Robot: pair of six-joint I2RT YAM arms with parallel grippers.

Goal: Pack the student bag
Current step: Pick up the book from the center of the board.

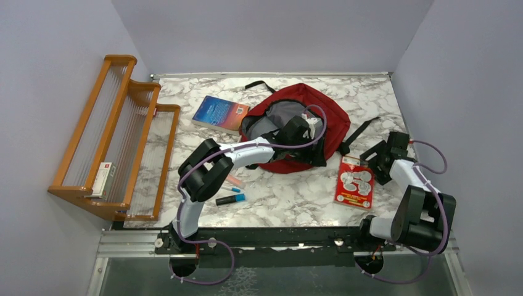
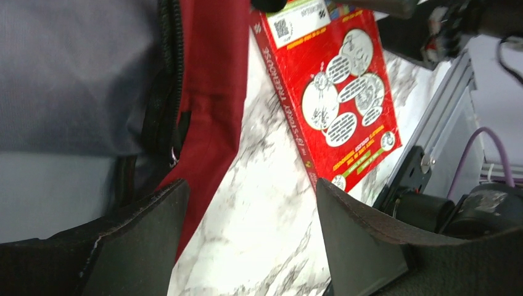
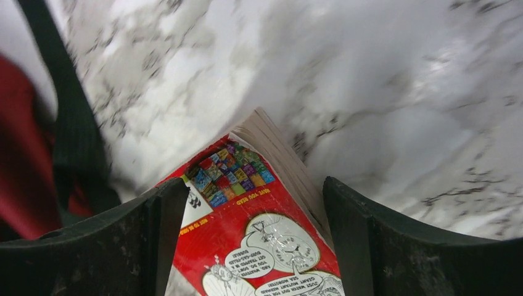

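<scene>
one flat red paperback book [image 1: 354, 182] lies just right of the large red fabric backpack [image 1: 321, 114]; the right gripper [image 1: 383, 157], released, straddles its far end (nearer arm).

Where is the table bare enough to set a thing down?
Bare: the near strip between markers and red book; the far right corner beyond the bag; the lane between rack and blue book. Crowded: the middle, around the bag.

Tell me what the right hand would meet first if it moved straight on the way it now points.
Probably the red book on the marble table: its corner lies between the open fingers of the right hand, though depth is unclear.
</scene>
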